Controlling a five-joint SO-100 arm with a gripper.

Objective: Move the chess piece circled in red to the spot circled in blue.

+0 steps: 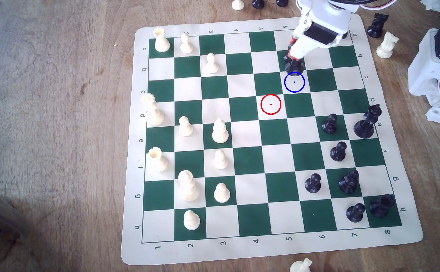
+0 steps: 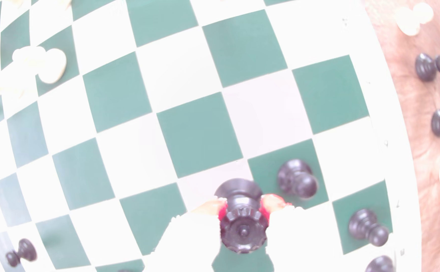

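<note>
Crowned black piece (image 2: 242, 225), item one: seen from straight above in my wrist view, serrated crown uppermost, round base showing beyond it, pinched at the waist between my two red-tipped fingers (image 2: 272, 202). My jaws are closed on it, one finger on each side. Exterior view, same piece (image 1: 294, 65): its base is at the near edge of a dark green square, just above the blue ring (image 1: 294, 82) and overlapping the ring's upper rim; whether the base rests on the board or hangs clear of it I cannot tell. Blue ring: thin, with a centre dot, drawn on a cream square. Red ring (image 1: 270, 104): with a red dot, on the cream square diagonally below and toward the exterior view's left of the blue one; nothing stands inside it. Chess mat (image 1: 271, 248): cream and green, lettered and numbered border, lying flat on a wooden counter (image 1: 56, 130). White pieces: grouped along the exterior view's left columns. Black pieces: grouped at the exterior view's lower right, among them a tall piece topped by a cross (image 1: 366, 123) and several ball-headed pawns, one being (image 1: 330, 124). Off the mat, at the exterior view's upper right: a black knight (image 1: 377, 24) beside a white knight (image 1: 386, 45). Wrist view: two black pawns stand on green squares near my fingers, the closer one (image 2: 297, 177).
</note>
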